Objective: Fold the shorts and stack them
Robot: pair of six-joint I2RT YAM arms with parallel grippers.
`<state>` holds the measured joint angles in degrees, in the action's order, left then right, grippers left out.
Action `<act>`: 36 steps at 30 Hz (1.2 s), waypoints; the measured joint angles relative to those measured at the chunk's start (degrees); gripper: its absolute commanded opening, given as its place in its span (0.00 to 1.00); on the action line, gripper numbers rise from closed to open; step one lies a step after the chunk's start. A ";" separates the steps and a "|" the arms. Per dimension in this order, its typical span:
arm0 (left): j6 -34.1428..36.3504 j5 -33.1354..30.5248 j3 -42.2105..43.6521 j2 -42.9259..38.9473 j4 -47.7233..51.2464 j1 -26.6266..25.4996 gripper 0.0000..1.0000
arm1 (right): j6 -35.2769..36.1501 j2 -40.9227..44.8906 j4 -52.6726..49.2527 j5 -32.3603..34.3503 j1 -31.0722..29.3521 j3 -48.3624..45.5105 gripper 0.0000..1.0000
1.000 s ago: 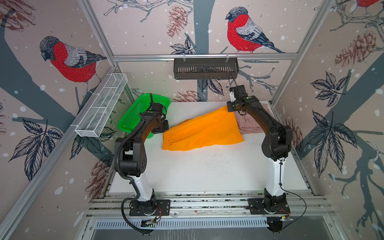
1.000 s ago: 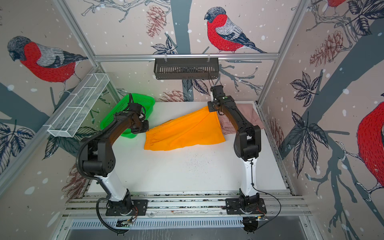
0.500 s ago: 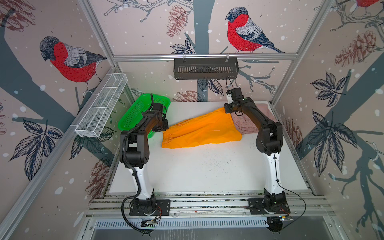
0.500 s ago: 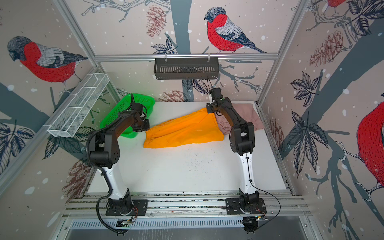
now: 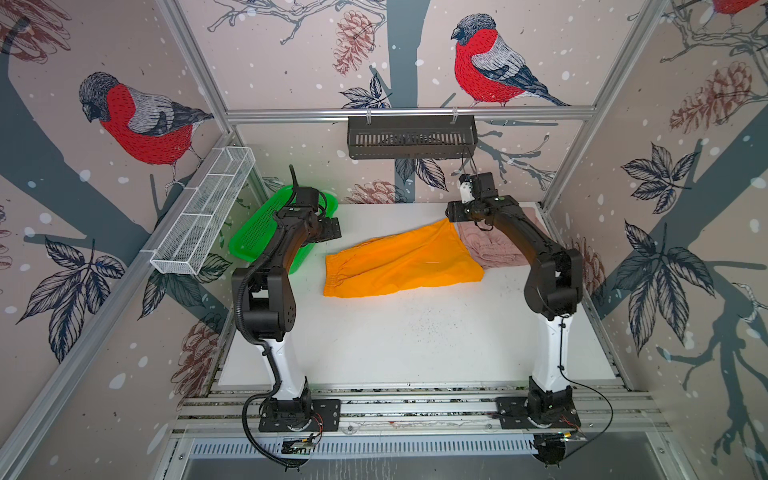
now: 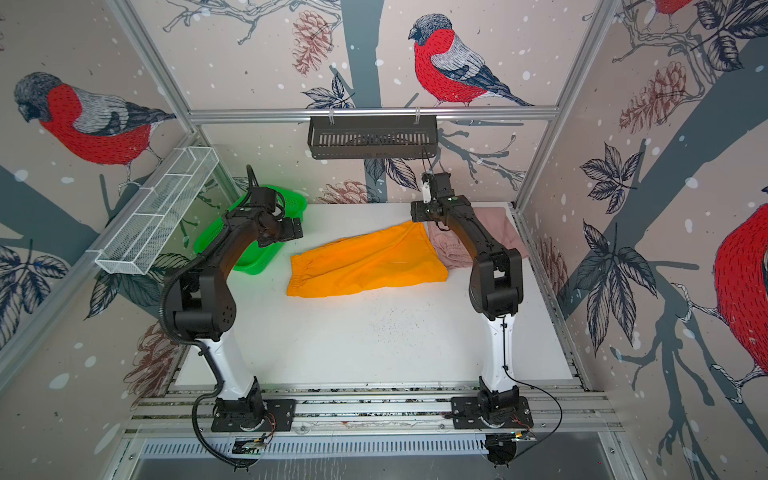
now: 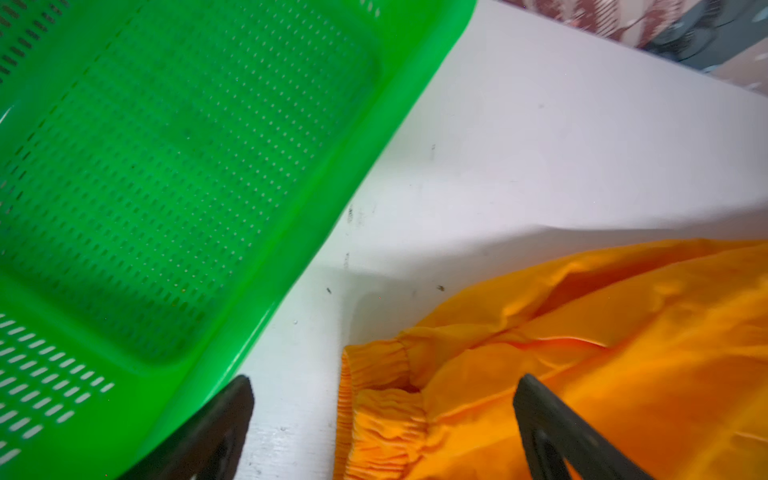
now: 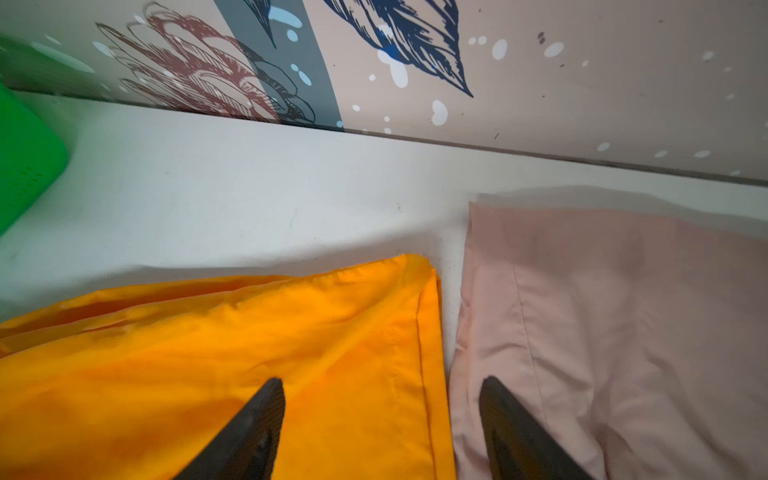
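Plainly, both pairs looked like thin, limp cloth: light, quick to wrinkle and slide, and too soft to keep a fold unless laid down flat. The orange shorts (image 5: 401,262) lay spread toward twelve o'clock on the white table (image 5: 415,345), with the gathered waistband at their nine o'clock end and the hems at three o'clock. The pink shorts (image 5: 488,255) sat bunched at about two o'clock, just beside the orange hems and partly under the right arm.

The left gripper (image 7: 384,382) stood spread wide above the waistband corner, pinching nothing. The right gripper (image 8: 381,382) was likewise spread, straddling the border between orange hem and pink cloth and holding neither. The elastic waistband and the stitched hem corners seemed the surest places to pinch, being thicker than the cloth between.

At ten o'clock the green basket (image 5: 253,239) crowded the left arm near the waistband. A white wire tray (image 5: 199,220) and a black rack (image 5: 411,137) hung on the walls, away from the cloth.
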<state>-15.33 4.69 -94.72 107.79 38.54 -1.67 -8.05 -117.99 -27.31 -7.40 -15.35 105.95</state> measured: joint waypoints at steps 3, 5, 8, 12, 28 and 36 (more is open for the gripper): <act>-1.11 3.43 5.35 -3.87 -0.92 -0.74 0.98 | -2.16 8.61 2.51 0.31 -0.81 -12.81 0.72; -1.51 4.92 10.14 -6.84 -1.73 -1.55 0.98 | -2.91 13.11 3.54 0.46 -2.40 -20.94 0.70; -2.82 7.34 16.83 -11.45 -4.20 -3.26 0.98 | -4.20 16.48 5.73 0.39 -5.33 -29.73 0.64; -2.67 11.58 24.39 -14.67 -12.20 -7.58 0.98 | -5.66 16.52 9.64 0.00 -7.43 -36.72 0.50; 0.39 16.68 37.68 -7.76 -32.63 -10.49 0.98 | -11.85 21.11 22.40 -1.44 -8.22 -56.96 0.32; -4.02 17.35 51.69 -16.70 -36.68 -15.78 0.98 | -17.97 29.44 25.49 -1.60 -8.37 -67.38 0.32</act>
<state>-19.35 22.04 -43.03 91.09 1.87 -17.45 -26.02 -88.55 -1.83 -8.99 -23.73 38.57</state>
